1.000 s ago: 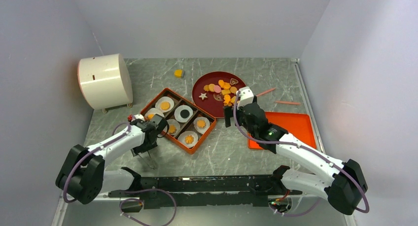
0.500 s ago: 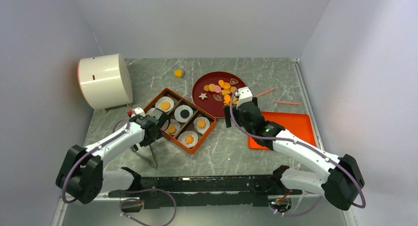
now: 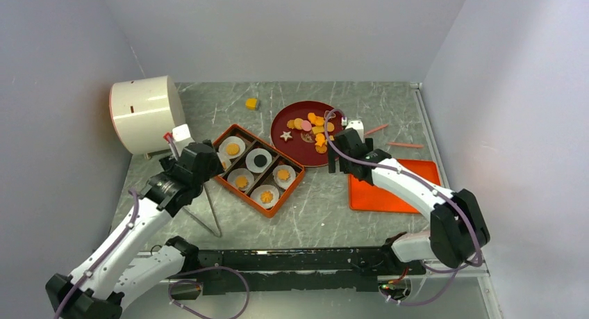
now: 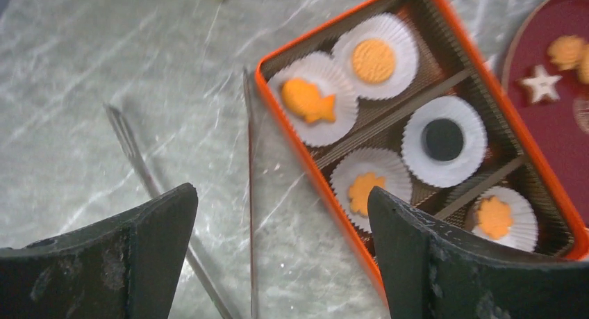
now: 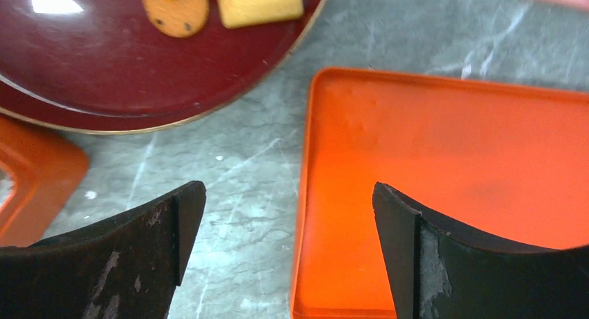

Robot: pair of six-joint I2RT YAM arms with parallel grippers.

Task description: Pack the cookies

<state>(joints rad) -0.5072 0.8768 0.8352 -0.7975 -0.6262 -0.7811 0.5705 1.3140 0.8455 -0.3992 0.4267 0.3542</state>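
Observation:
The cookies lie heaped on a dark red plate; a round one and a yellow square show in the right wrist view. The orange box holds paper cups with a fish cookie, an orange round, a dark round and flowers. My left gripper hangs open and empty above the table by the box's left edge. My right gripper is open and empty over the left rim of the orange lid.
Metal tongs lie on the table left of the box, under my left gripper. A white cylinder stands at the back left. One yellow block sits alone behind the box. Two pink sticks lie behind the lid.
My left gripper opened, let go of the tongs and lifted away toward the back left; the tongs now lie on the table. My right gripper swung right, from the plate's edge to the lid's rim.

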